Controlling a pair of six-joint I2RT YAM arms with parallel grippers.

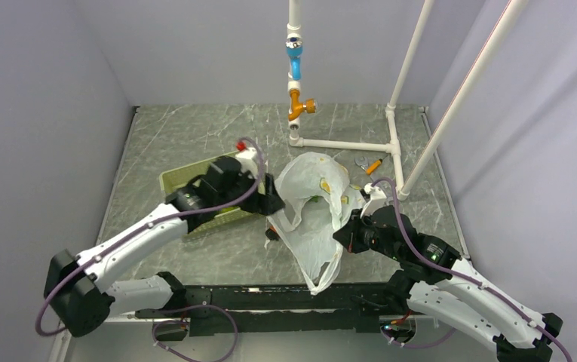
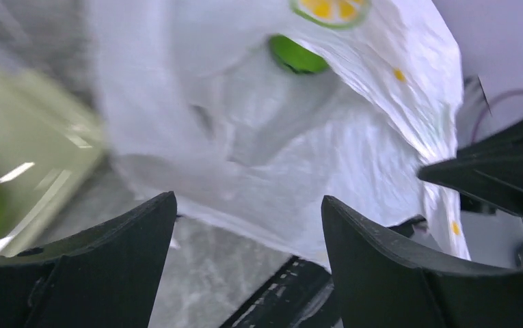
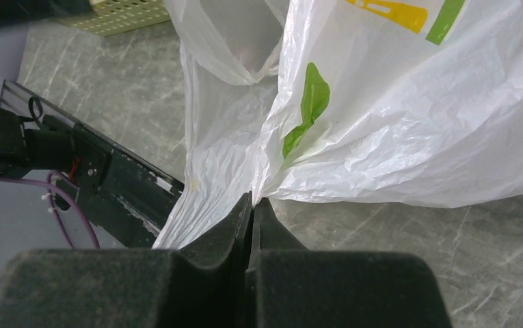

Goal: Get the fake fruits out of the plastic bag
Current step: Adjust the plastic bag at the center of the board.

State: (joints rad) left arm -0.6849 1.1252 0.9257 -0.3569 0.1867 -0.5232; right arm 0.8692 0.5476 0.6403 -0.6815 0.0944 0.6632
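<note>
From above, the crinkly white plastic bag (image 1: pixel 311 226), printed with citrus slices, lies mid-frame beside a pale green lattice basket (image 1: pixel 170 179). The left wrist view shows the left gripper (image 2: pixel 248 205) spread before the bag, with a glossy green fake fruit (image 2: pixel 298 56) inside at upper centre, so emptying looks unfinished. At lower centre of the right wrist view, the right gripper (image 3: pixel 253 201) pinches the bag's gathered film.
</note>
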